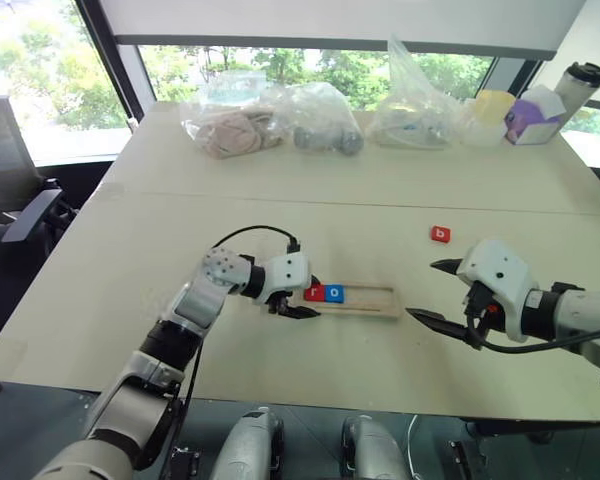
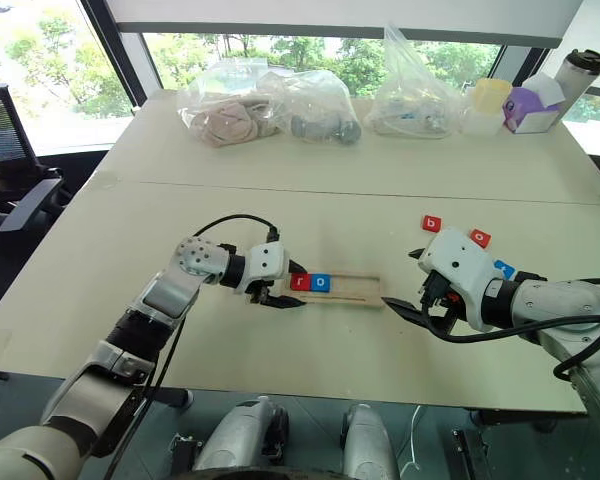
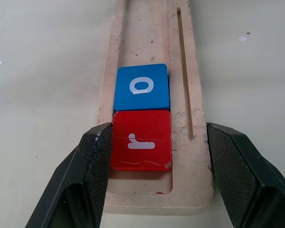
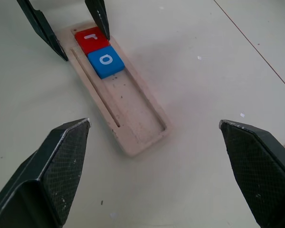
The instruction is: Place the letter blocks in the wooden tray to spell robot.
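The wooden tray [image 1: 375, 298] lies on the counter [image 1: 280, 190] near its front edge, long side running left to right. Its left end is already filled: the red r block [image 3: 141, 140] sits at the very end, and the blue o block [image 3: 141, 87] touches it on the inner side. The rest of the groove is bare.

The left end effector [image 1: 298, 309] is at that filled end. Its fingers [image 3: 90, 166] bracket the tray's width, one against each long side, and they appear to be pinching the wood to steady it.

The right end effector [image 1: 425, 290] hovers just beyond the tray's empty end, spread wide and holding nothing. Behind it, well apart from the tray, lies the red b block [image 2: 432, 224], with a second red o block [image 2: 480, 238] just beside it. A blue block [image 2: 503, 268] peeks out behind the right wrist, and its letter cannot be read.

Two letters of five are in, so the step in hand is probably fetching the b. To do it well, the right arm should:
- Swing back over the b and come down with its fingers square to two opposite sides.
- Stay clear of the neighbouring o so it is not nudged away.
- Keep the letter's upright side matched to the r and o already seated.
- Lower the block flat into the groove, tight against the blue o.

The left grip is best kept on the tray until the block is released.
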{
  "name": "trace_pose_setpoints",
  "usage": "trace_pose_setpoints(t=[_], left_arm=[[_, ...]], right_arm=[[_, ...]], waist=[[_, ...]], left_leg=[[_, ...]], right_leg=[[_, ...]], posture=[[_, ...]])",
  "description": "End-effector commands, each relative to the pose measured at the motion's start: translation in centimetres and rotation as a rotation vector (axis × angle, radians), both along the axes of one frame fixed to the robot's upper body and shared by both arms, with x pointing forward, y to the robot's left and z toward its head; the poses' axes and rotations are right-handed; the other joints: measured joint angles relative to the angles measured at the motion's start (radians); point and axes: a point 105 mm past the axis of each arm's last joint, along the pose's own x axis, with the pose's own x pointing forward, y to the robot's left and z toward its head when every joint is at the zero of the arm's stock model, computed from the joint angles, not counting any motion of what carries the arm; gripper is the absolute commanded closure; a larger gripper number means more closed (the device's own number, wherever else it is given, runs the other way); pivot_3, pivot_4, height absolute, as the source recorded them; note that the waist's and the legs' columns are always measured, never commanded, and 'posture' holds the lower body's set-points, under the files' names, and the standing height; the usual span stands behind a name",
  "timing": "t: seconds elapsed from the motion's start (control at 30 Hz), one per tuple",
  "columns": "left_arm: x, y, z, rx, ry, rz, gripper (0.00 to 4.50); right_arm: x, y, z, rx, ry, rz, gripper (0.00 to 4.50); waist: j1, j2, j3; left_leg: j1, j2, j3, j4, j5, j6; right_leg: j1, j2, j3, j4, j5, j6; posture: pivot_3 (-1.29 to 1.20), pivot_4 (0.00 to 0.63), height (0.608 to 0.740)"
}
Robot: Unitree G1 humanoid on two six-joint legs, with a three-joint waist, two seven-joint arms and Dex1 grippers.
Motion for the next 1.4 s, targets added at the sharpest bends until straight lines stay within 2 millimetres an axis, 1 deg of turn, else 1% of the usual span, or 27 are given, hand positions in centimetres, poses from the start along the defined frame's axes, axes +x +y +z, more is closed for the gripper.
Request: trace_pose_setpoints(t=[0.03,0.33,0.43,0.63,0.8,0.87,0.97,1.13,1.27,1.33,1.4], left_arm=[[-1.0,-0.5,-0.8,0.006,0.049,0.018,1.96],[-2.3,-0.7,-0.9,0.017,0.086,-0.013,1.96],[-2.2,-0.7,-0.8,0.025,0.060,-0.028,1.96],[-1.7,-0.6,-0.7,0.049,-0.002,-0.051,1.96],[-1.3,-0.6,-0.5,0.074,-0.089,-0.083,1.96],[-1.2,-0.5,-0.4,0.076,-0.106,-0.087,0.93],[-1.1,-0.5,-0.2,0.070,-0.108,-0.083,0.04],[-1.2,-0.2,0.1,0.065,-0.082,-0.082,0.04],[-1.5,-0.1,0.9,0.030,-0.037,-0.076,0.04],[-1.8,0.1,1.6,-0.003,-0.018,-0.084,0.04],[-2.1,0.2,2.9,-0.067,0.018,-0.082,0.04]], right_arm=[[-0.1,0.3,0.8,0.000,-0.041,0.013,0.00],[-0.1,0.4,0.7,0.003,-0.040,0.016,0.00],[0.0,0.4,0.6,0.004,-0.040,0.018,0.00],[-0.1,0.6,0.6,0.007,-0.039,0.020,0.00],[0.0,0.6,0.6,0.008,-0.041,0.018,0.00],[0.0,0.6,0.6,0.007,-0.040,0.018,0.00],[0.0,0.6,0.5,0.008,-0.039,0.019,0.00],[0.0,0.7,0.5,0.009,-0.038,0.023,0.00],[0.1,0.7,0.5,0.010,-0.036,0.026,0.00],[0.0,0.7,0.4,0.011,-0.034,0.027,0.00],[0.0,0.8,0.4,0.012,-0.031,0.029,0.00]], waist=[[-0.001,0.000,0.000],[-0.013,0.000,0.000],[-0.021,0.000,0.000],[-0.020,0.000,0.000],[-0.020,0.000,0.000],[-0.020,0.000,0.000],[-0.021,0.000,0.000],[-0.021,0.000,0.000],[-0.023,0.000,0.000],[-0.023,0.000,0.000],[-0.023,0.000,0.001]], left_leg=[[0.000,0.000,0.000,0.000,0.000,0.000],[-0.001,0.000,0.000,-0.002,0.000,0.000],[-0.001,0.000,0.000,-0.003,0.000,0.000],[-0.001,0.000,-0.001,-0.003,0.000,0.000],[-0.003,0.000,-0.001,-0.003,0.000,0.000],[-0.006,0.000,0.000,-0.003,0.000,0.000],[-0.010,-0.001,-0.001,-0.003,0.000,0.000],[-0.013,-0.001,-0.001,-0.003,0.000,0.000],[-0.014,-0.001,0.000,-0.002,0.000,0.000],[-0.014,-0.001,0.000,-0.002,0.000,0.000],[-0.014,-0.001,0.000,-0.002,0.000,0.000]], right_leg=[[0.000,0.000,0.000,0.000,0.000,0.000],[-0.001,-0.001,0.001,0.000,-0.001,0.002],[-0.001,-0.001,0.001,0.000,-0.001,0.002],[-0.002,-0.001,0.001,-0.001,-0.001,0.002],[-0.008,-0.002,0.001,-0.001,-0.001,0.002],[-0.010,-0.002,0.001,-0.001,-0.001,0.002],[-0.011,-0.002,0.001,-0.001,-0.001,0.002],[-0.014,-0.001,0.001,0.000,-0.001,0.002],[-0.014,-0.001,0.000,0.000,-0.001,0.002],[-0.014,-0.001,0.000,0.000,-0.001,0.002],[-0.014,0.000,-0.001,0.000,-0.001,0.002]], posture=[[0.00,0.150,0.740],[0.00,0.150,0.740],[0.00,0.150,0.740],[0.00,0.150,0.740],[0.00,0.150,0.740],[0.00,0.150,0.740],[0.00,0.150,0.740],[0.00,0.150,0.740],[0.00,0.150,0.740],[0.00,0.150,0.740],[0.00,0.150,0.740]])
